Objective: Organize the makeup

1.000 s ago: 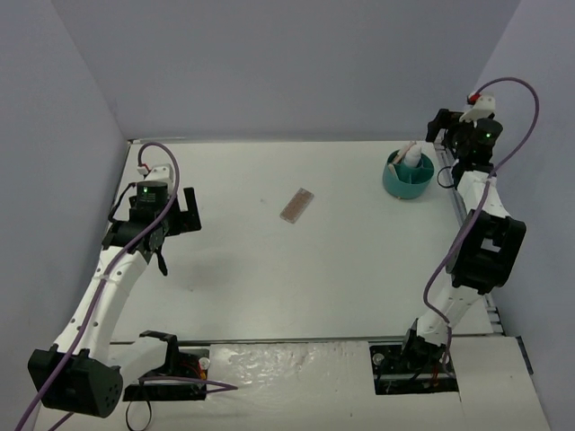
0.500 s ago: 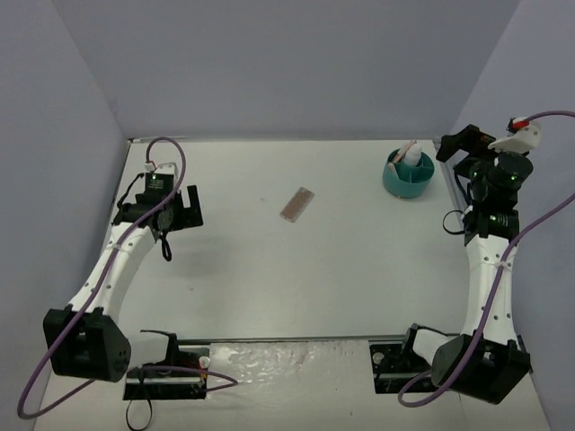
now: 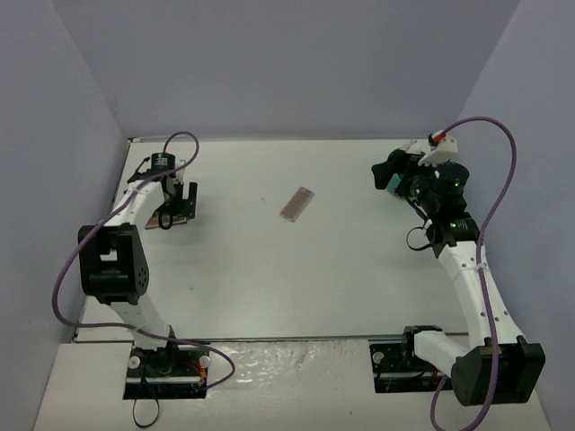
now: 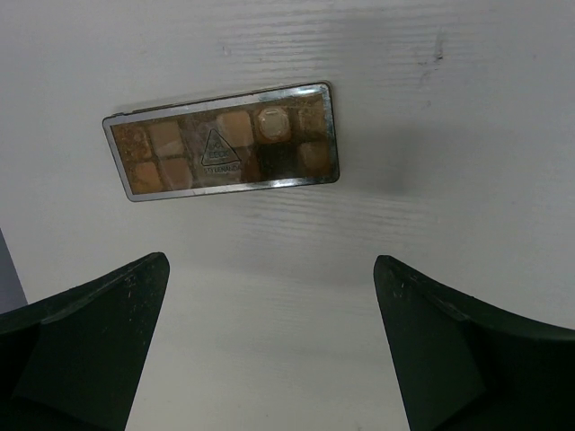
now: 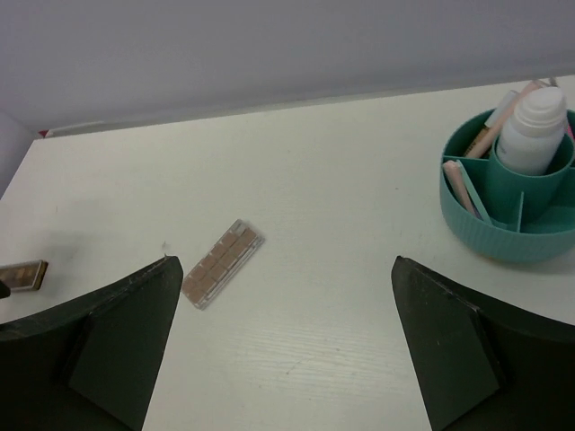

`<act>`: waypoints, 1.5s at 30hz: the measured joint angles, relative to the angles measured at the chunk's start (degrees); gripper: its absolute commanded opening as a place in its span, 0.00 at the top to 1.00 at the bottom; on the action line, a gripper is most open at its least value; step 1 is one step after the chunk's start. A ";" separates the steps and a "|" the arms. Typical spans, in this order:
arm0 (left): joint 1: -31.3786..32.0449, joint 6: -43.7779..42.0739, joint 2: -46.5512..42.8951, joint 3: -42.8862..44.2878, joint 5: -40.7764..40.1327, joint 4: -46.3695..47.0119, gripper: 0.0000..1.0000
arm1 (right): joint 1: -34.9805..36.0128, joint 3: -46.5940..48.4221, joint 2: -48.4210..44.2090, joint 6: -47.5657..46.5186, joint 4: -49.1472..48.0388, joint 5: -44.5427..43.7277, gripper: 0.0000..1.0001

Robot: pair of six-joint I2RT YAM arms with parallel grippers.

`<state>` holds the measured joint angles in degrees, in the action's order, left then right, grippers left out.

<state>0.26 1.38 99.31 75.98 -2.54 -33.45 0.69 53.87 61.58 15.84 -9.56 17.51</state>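
The makeup is spread about. A dark brown palette (image 4: 225, 142) lies flat on the table just ahead of my open left gripper (image 4: 269, 269), whose jaws hold nothing. In the top view that palette (image 3: 162, 221) peeks out beside the left gripper (image 3: 180, 206). A pink-brown palette (image 3: 297, 204) lies alone mid-table and also shows as the pink-brown palette (image 5: 223, 262) in the right wrist view. My right gripper (image 5: 283, 265) hovers open and empty, above the table. The teal tub (image 5: 508, 211) holds a white bottle (image 5: 535, 130) and pink sticks (image 5: 463, 189).
In the top view the right gripper (image 3: 386, 172) covers most of the teal tub (image 3: 393, 183) at the back right. Lilac walls close the table on the left, back and right. The arm bases stand at the near edge.
The left arm has swung toward the far left corner, ending over the dark palette. The right arm has moved left from the right of the tub, now covering it. Both grippers remain open.
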 measured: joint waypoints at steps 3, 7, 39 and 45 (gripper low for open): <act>-0.12 -1.39 3.34 0.14 -0.81 -0.08 0.03 | 2.53 -0.02 0.00 -1.67 0.01 -0.69 0.00; 0.06 -2.53 6.20 0.13 -2.64 0.23 0.03 | 3.68 -0.02 0.00 -3.11 0.02 -1.83 0.00; -8.02 -2.48 21.93 17.89 -2.69 -0.05 0.06 | 6.01 -0.02 0.68 -6.43 1.29 -2.94 0.00; -9.93 -2.26 21.66 16.99 2.27 0.34 0.18 | 6.53 -0.02 0.68 -6.87 1.31 -2.94 0.00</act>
<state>-9.67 -0.89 120.97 92.97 -0.27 -33.10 7.22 53.84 62.26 8.97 -8.25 14.57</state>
